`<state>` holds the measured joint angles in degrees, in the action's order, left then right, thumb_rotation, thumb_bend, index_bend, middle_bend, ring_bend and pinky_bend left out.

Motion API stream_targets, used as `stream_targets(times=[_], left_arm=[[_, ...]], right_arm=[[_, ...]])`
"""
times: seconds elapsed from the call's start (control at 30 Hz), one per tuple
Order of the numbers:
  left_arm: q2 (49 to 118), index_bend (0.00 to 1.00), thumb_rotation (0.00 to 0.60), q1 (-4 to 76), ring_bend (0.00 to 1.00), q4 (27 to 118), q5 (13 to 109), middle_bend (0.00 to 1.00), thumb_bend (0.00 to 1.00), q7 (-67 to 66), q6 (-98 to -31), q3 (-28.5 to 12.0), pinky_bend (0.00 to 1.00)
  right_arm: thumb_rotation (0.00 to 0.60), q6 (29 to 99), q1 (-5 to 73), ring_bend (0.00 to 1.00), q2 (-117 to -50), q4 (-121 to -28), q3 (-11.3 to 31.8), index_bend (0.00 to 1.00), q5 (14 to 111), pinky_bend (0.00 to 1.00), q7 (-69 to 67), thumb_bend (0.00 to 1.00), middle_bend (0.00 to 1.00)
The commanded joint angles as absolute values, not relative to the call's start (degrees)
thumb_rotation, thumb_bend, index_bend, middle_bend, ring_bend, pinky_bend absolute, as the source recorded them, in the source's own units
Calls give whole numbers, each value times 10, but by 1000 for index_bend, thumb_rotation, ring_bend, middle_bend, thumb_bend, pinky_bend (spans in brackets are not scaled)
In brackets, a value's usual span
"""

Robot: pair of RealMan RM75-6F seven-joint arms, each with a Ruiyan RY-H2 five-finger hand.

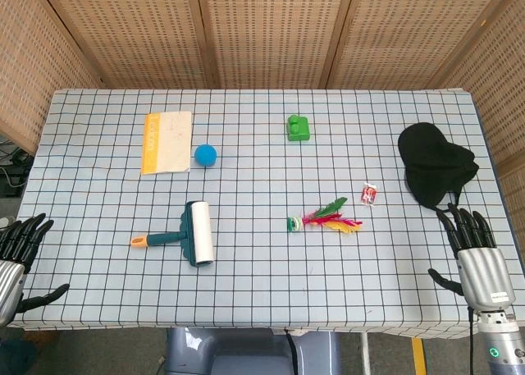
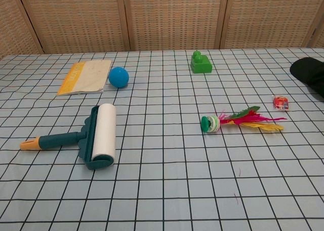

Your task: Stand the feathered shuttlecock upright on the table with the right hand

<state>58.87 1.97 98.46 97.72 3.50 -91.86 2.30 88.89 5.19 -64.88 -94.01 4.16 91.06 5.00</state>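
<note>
The feathered shuttlecock lies on its side on the checked tablecloth, right of centre, its round base to the left and its green, red and yellow feathers pointing right. The chest view shows the shuttlecock the same way. My right hand is at the table's front right corner, fingers spread and holding nothing, well to the right of the shuttlecock. My left hand is at the front left edge, fingers apart and empty. Neither hand appears in the chest view.
A lint roller with a teal handle lies left of centre. Behind it are a blue ball and a yellow-edged booklet. A green block sits at the back, a black cap at the right, a small red packet near the shuttlecock.
</note>
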Motion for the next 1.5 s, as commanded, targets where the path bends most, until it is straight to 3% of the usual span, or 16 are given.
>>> stream_targets(times=[0.03, 0.23, 0.47, 0.63, 0.93, 1.2, 1.5], left_arm=[[589, 0, 600, 20, 0, 985, 975, 0, 0, 35, -917, 22, 0], [588, 0, 600, 22, 0, 986, 971, 0, 0, 36, -915, 19, 0], [590, 0, 600, 28, 0, 989, 947, 0, 0, 29, -901, 10, 0], [593, 0, 600, 32, 0, 989, 929, 0, 0, 24, -890, 3, 0], [595, 0, 600, 43, 0, 990, 908, 0, 0, 19, -868, -5, 0], [596, 0, 600, 48, 0, 990, 897, 0, 0, 17, -857, -9, 0], [596, 0, 600, 48, 0, 989, 897, 0, 0, 18, -859, -8, 0]], right_arm=[[600, 887, 53, 0, -650, -942, 42, 92, 910, 0, 53, 0, 0], [600, 848, 72, 0, -654, -944, 44, 103, 898, 0, 64, 0, 0], [600, 694, 185, 0, -685, -907, 85, 243, 861, 0, 105, 0, 0], [600, 630, 227, 0, -725, -855, 104, 376, 808, 0, 72, 135, 0], [600, 571, 265, 0, -802, -733, 90, 461, 783, 0, 53, 347, 0], [600, 556, 294, 0, -862, -698, 98, 467, 751, 0, 117, 410, 0], [600, 550, 306, 0, -886, -697, 103, 490, 716, 0, 155, 457, 3]])
